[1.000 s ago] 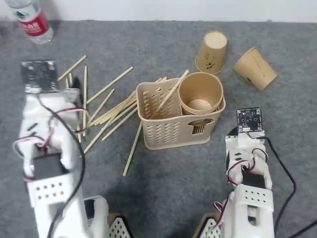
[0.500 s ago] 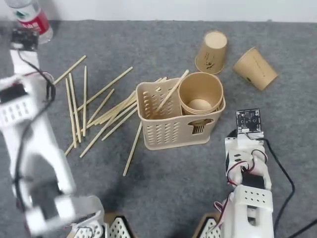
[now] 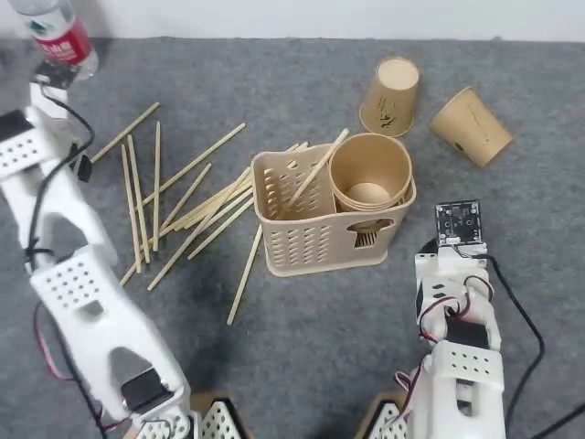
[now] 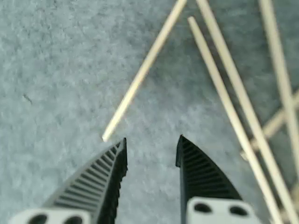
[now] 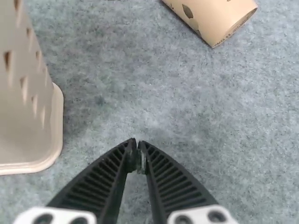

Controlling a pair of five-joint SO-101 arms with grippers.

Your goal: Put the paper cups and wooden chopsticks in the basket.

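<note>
Left claw [image 4: 152,140] spread, empty, by loose chopsticks [image 3: 156,183]; right claw [image 5: 137,143] pressed shut; basket [image 3: 311,247] holds cup stack [image 3: 370,174] + few chopsticks; 2 cups [image 3: 391,96], most chopsticks left outside.

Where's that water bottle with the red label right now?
In the high view, the water bottle sits at the far left corner of the grey mat, beyond the scattered wooden chopsticks and well away from the basket.
</note>
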